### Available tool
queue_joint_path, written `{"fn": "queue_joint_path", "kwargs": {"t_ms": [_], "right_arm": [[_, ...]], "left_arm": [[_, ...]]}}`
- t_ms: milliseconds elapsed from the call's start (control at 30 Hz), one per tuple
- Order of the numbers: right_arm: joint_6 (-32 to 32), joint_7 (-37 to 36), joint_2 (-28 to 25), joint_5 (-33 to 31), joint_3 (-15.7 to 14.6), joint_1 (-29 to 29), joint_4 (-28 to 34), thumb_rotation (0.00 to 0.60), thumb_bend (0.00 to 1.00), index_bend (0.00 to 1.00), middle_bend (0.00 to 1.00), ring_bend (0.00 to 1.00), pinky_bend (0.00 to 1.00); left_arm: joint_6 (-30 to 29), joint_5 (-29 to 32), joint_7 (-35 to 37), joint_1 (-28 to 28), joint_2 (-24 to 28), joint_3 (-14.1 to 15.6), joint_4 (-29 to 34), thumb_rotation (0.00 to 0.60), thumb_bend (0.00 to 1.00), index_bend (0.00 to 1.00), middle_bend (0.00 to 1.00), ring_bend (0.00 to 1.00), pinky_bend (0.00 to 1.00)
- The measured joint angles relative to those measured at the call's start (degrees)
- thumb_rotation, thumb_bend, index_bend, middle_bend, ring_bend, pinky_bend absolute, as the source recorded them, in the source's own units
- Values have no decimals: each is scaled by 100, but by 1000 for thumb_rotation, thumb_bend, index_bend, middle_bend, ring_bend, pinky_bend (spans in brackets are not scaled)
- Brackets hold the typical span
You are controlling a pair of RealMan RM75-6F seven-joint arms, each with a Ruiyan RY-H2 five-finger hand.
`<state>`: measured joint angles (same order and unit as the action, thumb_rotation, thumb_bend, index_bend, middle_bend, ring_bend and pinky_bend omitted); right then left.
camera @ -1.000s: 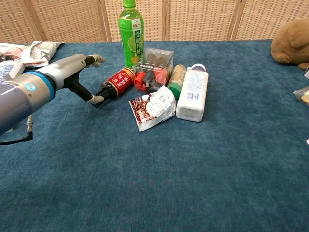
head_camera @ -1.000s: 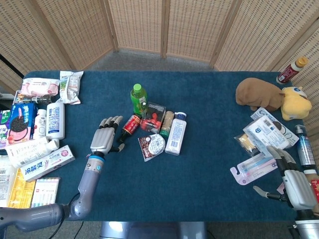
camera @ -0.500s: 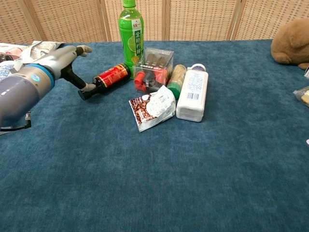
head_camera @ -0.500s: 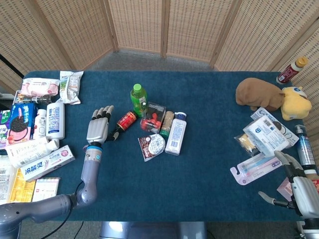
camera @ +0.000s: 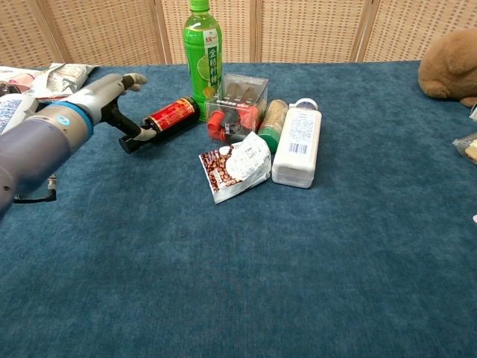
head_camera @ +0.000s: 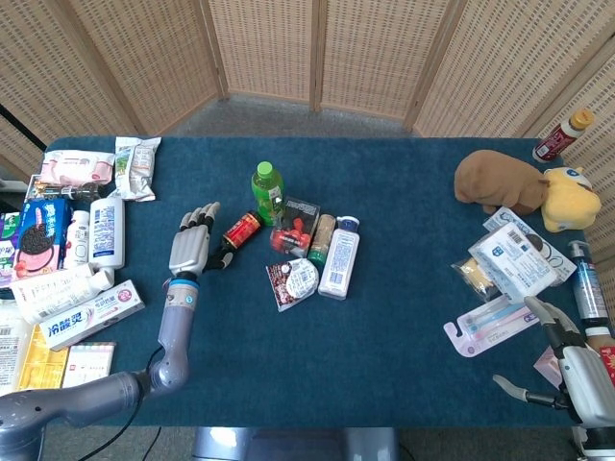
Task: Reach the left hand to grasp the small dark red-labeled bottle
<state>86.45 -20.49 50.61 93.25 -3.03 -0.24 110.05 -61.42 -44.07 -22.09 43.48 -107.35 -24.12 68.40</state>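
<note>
Head view: the small dark red-labeled bottle (head_camera: 237, 234) lies on its side on the blue table (head_camera: 384, 317), long axis running from 2 o'clock to 8 o'clock, dark cap end at 8 o'clock. The left hand (head_camera: 189, 252) lies flat, fingers spread, thumb touching the cap end. Open cloth lies at 6 o'clock; the green bottle (head_camera: 267, 190) and clear box (head_camera: 297, 217) crowd the 1 to 3 o'clock side. The right hand (head_camera: 577, 363) hovers spread near the table's right edge.

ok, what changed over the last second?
The left hand moved left and slightly forward; the red-labeled bottle slid and swung left with it, thumb at its cap, away from the snack cluster. The right hand barely moved. The green bottle stayed put.
</note>
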Motion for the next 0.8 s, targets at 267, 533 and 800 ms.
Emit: {"fn": "queue_joint_path", "kwargs": {"t_ms": [267, 533, 800], "right_arm": [[150, -389, -51, 103, -102, -130, -68, 436, 84, 0, 0, 0, 0], [435, -940, -180, 358, -197, -251, -126, 406, 82, 0, 39, 0, 0], [605, -937, -284, 474, -223, -332, -72, 402, 81, 0, 51, 0, 0]], "left_arm": [[190, 167, 10, 299, -427, -111, -450, 600, 574, 84, 51, 172, 392], [287, 459, -161, 327, -494, -119, -507, 600, 648, 217, 129, 275, 524], [502, 851, -216, 182, -49, -201, -53, 600, 698, 385, 372, 528, 749]]}}
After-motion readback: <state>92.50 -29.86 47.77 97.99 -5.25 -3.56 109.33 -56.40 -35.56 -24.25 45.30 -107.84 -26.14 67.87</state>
